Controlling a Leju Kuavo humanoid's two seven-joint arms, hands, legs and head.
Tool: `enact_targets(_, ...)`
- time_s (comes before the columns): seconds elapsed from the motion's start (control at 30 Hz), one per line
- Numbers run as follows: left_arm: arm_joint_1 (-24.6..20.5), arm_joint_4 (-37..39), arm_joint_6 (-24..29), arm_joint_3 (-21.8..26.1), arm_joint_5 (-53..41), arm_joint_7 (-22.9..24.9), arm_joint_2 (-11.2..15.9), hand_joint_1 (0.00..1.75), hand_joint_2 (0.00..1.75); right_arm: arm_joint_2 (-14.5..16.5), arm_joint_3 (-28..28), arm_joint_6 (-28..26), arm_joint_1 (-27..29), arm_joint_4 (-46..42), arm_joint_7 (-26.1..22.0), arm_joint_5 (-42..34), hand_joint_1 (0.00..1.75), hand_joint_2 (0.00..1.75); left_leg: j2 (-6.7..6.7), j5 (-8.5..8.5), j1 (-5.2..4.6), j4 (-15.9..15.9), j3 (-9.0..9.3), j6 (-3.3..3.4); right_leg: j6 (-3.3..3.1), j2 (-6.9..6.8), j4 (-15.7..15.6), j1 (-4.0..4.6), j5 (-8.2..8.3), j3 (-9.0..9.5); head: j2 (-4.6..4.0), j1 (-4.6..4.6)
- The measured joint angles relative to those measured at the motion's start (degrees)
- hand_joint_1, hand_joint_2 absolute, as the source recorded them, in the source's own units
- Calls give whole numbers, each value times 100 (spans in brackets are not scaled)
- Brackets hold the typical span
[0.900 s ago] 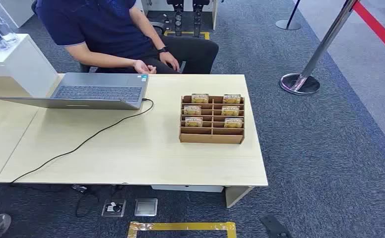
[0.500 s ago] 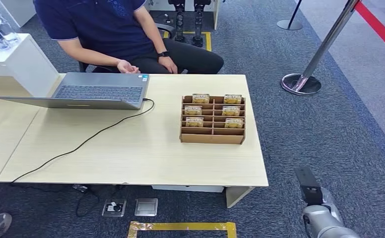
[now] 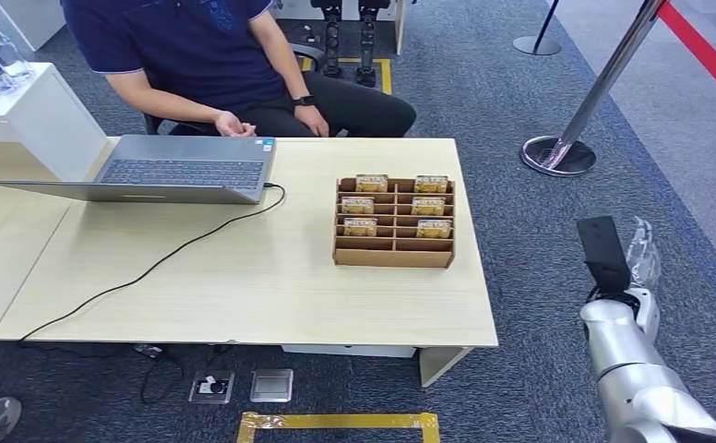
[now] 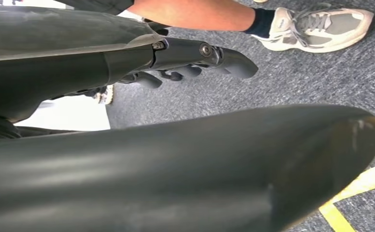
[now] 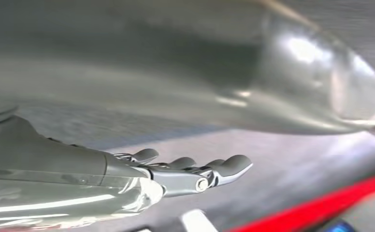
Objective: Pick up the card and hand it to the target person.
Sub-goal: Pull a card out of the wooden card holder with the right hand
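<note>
A brown cardboard rack stands on the right part of the light wooden table. Several yellow cards stand upright in its slots. A person in a dark blue shirt sits behind the table's far edge, one hand near the laptop. My right hand is raised over the carpet to the right of the table, well clear of the rack. Its fingers are stretched out and hold nothing. My left hand hangs low above the carpet, fingers apart and empty.
An open grey laptop sits at the table's back left, its black cable trailing across the top to the front edge. A metal stanchion stands on the carpet at the right. A person's shoe is near my left hand.
My right arm has risen from below the picture's edge to beside the table's right end. The seated person has shifted an arm a little. The rack and cards are unchanged.
</note>
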Motion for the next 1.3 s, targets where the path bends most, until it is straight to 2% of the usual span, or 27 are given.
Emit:
enact_targets(0.63, 1, 4, 2, 19, 0, 2, 0, 0, 0, 29, 83, -28, 34, -33, 54, 147, 0, 175, 0, 0, 0, 0, 0, 0, 0, 0, 0, 0, 0, 0, 0, 0)
enact_targets(0.9, 39, 24, 28, 88, 1, 0, 0, 0, 0, 214, 532, -185, 160, -256, 515, 1387, 0, 175, 0, 0, 0, 0, 0, 0, 0, 0, 0, 0, 0, 0, 0, -8)
enact_targets(1.03, 45, 31, 23, 90, -7, 3, 0, 0, 0, 261, 643, -162, 140, -294, 658, 1640, 0, 175, 0, 0, 0, 0, -1, 0, 0, 0, 0, 0, 0, 1, 0, 3)
enact_targets(1.1, 45, 37, 14, 90, -16, 18, 0, 0, 0, 275, 704, 14, 101, -281, 777, 1687, 0, 175, 0, 0, 0, 0, -1, 0, 0, 1, 0, 0, 0, 1, 0, 5)
enact_targets(1.23, 47, 44, -11, 90, -26, 62, -2, 0, 0, 308, 914, 734, -77, -159, 1185, 1812, 0, 175, 0, 0, 0, 0, -1, 0, 0, 1, 0, 0, 0, 0, 0, -3)
enact_targets(1.3, 48, 44, -11, 90, -26, 80, -3, 0, 0, 321, 998, 876, -180, -80, 1324, 1881, 0, 175, 0, 1, 0, 0, 0, 0, 0, 0, 1, 0, 0, 0, 0, -8)
